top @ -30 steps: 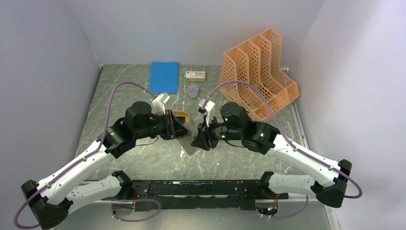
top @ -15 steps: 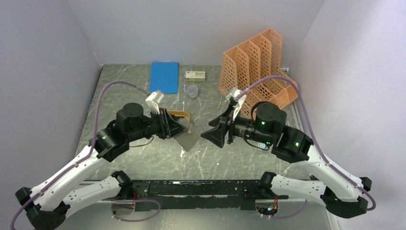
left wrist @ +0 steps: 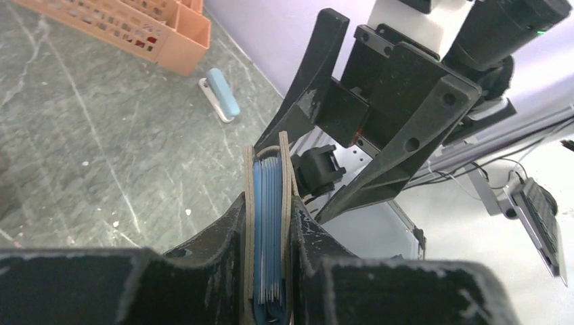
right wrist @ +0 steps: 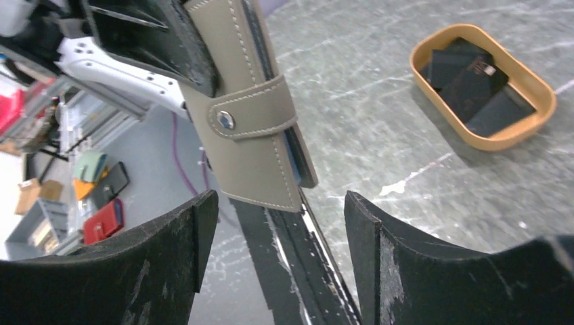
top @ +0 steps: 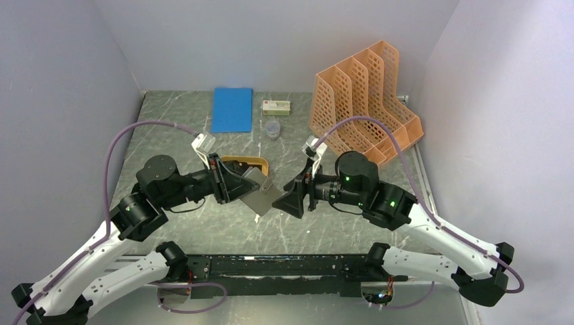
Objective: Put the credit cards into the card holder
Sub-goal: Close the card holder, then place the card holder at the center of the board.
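Observation:
My left gripper [top: 252, 191] is shut on the grey-brown card holder [top: 262, 199] and holds it above the table. In the left wrist view the card holder [left wrist: 269, 203] stands edge-on between my fingers, with its blue pockets showing. My right gripper [top: 287, 197] faces it from the right, open and empty. In the right wrist view the card holder [right wrist: 245, 128] hangs just beyond my open fingers [right wrist: 369, 230], its snap strap shut, apart from them. A dark edge shows along its right side. Several dark credit cards [right wrist: 467, 80] lie in the orange oval tray [right wrist: 428, 49].
The orange tray [top: 256, 161] sits behind the left gripper. At the back are a blue notebook [top: 231, 108], a small white box [top: 277, 105], a small clear cup [top: 272, 128] and an orange perforated file rack [top: 365, 101]. A black rail [top: 277, 265] runs along the near edge.
My right gripper has let go of the card holder and opened wide. My left arm has shifted left, still gripping the holder.

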Tool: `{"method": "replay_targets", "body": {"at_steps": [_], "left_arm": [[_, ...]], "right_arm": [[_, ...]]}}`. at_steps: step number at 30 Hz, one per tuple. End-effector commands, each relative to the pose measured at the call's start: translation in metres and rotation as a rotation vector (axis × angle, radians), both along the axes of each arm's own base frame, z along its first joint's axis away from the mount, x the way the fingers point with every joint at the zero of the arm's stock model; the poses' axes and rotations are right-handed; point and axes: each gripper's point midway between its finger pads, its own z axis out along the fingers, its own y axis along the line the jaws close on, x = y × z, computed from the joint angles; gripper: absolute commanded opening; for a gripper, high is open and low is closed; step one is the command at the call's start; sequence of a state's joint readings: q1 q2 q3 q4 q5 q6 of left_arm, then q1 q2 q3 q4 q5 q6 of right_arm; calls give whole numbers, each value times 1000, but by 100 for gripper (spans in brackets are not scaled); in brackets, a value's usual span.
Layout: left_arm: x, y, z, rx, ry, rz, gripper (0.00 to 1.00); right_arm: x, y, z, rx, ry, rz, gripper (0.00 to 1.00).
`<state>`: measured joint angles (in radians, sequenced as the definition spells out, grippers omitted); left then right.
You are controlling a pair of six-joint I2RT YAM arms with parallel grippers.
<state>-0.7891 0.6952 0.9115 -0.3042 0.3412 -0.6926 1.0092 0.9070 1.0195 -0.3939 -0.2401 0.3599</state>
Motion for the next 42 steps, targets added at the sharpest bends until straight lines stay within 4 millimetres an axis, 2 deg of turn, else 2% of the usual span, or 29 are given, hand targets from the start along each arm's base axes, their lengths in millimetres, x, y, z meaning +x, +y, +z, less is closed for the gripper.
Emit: {"method": "replay_targets", "body": {"at_steps": [1, 8, 10, 12, 15, 20, 26, 32, 33, 34, 35, 36, 37, 38, 39, 40, 42], "left_arm": [[-19, -6, 31, -110, -105, -112, 5], [-46, -9, 56, -214, -182, -263, 5], [-62, -8, 64, -262, -222, -349, 5], [-70, -6, 69, -285, -246, -384, 5], [-74, -4, 73, -288, -266, -399, 5], [-71, -6, 72, -273, -263, -390, 5], [-67, -7, 68, -266, -251, -373, 5], [-57, -7, 63, -211, -249, -322, 5], [-52, -6, 58, -181, -237, -289, 11], [-46, -4, 53, -150, -222, -250, 29], [-38, -1, 46, -105, -198, -197, 57], [-27, 4, 47, -82, -203, -126, 65], [-15, 13, 38, -30, -175, -33, 72], [-3, 24, 35, 3, -169, 67, 76], [9, 38, 33, 32, -167, 168, 85], [23, 55, 31, 61, -166, 294, 90], [32, 79, 27, 93, -176, 418, 90]], "right_arm": [[-19, 8, 37, 175, -20, 97, 72], [-31, 11, 41, 248, 4, 166, 72], [-40, 12, 46, 284, 10, 220, 70], [-51, 14, 53, 321, 14, 288, 68], [-63, 13, 64, 367, 13, 356, 64], [-70, 14, 65, 398, 37, 392, 56], [-73, 20, 63, 437, 85, 430, 35], [-70, 18, 67, 440, 53, 407, 1], [-67, 17, 69, 430, 42, 387, 0], [-60, 15, 71, 417, 22, 336, 0], [-48, 13, 70, 388, 6, 257, 0], [-36, 8, 68, 350, -10, 175, 0], [-19, 0, 64, 310, -24, 64, 0], [-2, -10, 61, 273, -37, -55, 0], [14, -22, 54, 234, -41, -170, 0], [29, -36, 48, 204, -44, -288, 0], [49, -60, 28, 144, -14, -473, 0]]}}
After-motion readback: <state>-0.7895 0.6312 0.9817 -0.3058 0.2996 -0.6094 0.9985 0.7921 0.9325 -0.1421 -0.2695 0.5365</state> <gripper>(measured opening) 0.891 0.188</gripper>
